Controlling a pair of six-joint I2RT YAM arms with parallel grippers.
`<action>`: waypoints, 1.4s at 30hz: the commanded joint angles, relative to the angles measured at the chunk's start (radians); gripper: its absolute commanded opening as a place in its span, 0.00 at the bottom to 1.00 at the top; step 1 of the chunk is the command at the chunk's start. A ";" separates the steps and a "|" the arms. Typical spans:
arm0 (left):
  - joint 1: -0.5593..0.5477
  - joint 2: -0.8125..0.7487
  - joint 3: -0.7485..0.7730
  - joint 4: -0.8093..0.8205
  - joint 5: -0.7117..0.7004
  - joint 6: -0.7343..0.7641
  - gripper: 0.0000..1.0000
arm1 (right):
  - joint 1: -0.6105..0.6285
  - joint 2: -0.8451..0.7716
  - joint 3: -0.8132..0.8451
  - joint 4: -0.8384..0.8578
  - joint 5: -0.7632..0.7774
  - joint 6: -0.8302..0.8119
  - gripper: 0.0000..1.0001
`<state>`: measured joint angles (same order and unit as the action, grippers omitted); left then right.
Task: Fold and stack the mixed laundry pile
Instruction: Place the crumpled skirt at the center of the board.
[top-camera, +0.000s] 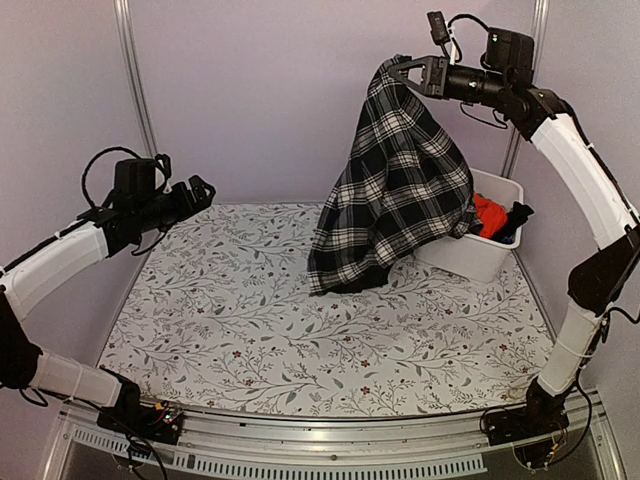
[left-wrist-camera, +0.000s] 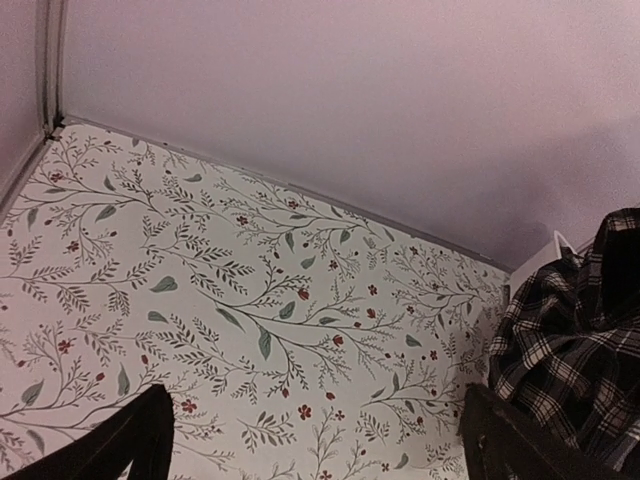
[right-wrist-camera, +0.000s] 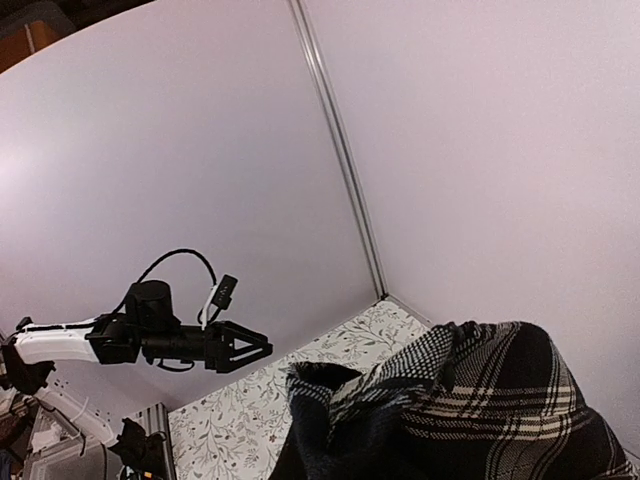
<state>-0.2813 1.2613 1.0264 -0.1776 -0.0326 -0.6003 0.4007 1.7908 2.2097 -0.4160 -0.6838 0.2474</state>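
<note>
My right gripper (top-camera: 398, 72) is shut on the top edge of the black-and-white plaid garment (top-camera: 392, 190) and holds it high near the back wall. The cloth hangs in a long drape, and its lower hem rests on the tablecloth and against the bin. In the right wrist view the plaid garment (right-wrist-camera: 480, 400) bunches over my fingers and hides them. An orange-red garment (top-camera: 487, 214) and a black one (top-camera: 518, 217) lie in the white bin (top-camera: 478, 255). My left gripper (top-camera: 205, 189) hovers open and empty over the table's back left; the plaid garment (left-wrist-camera: 580, 340) shows at its right.
The floral tablecloth (top-camera: 250, 320) covers the table. The white bin stands at the back right, partly behind the hanging cloth. Purple walls with metal corner posts (top-camera: 135, 90) close the back and sides. The left arm (right-wrist-camera: 150, 335) shows in the right wrist view.
</note>
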 joint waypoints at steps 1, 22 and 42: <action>0.040 -0.036 -0.031 0.009 0.049 -0.035 1.00 | 0.093 -0.019 0.096 0.057 -0.088 0.015 0.00; 0.212 -0.109 -0.103 0.040 0.228 -0.047 1.00 | 0.304 -0.045 -0.326 0.321 -0.355 0.117 0.00; -0.121 0.181 -0.161 0.087 0.443 0.119 0.93 | 0.075 -0.662 -1.619 0.223 0.153 0.173 0.00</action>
<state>-0.3447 1.4395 0.8932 -0.1383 0.3573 -0.5243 0.4866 1.1213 0.5915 -0.2020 -0.6193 0.4232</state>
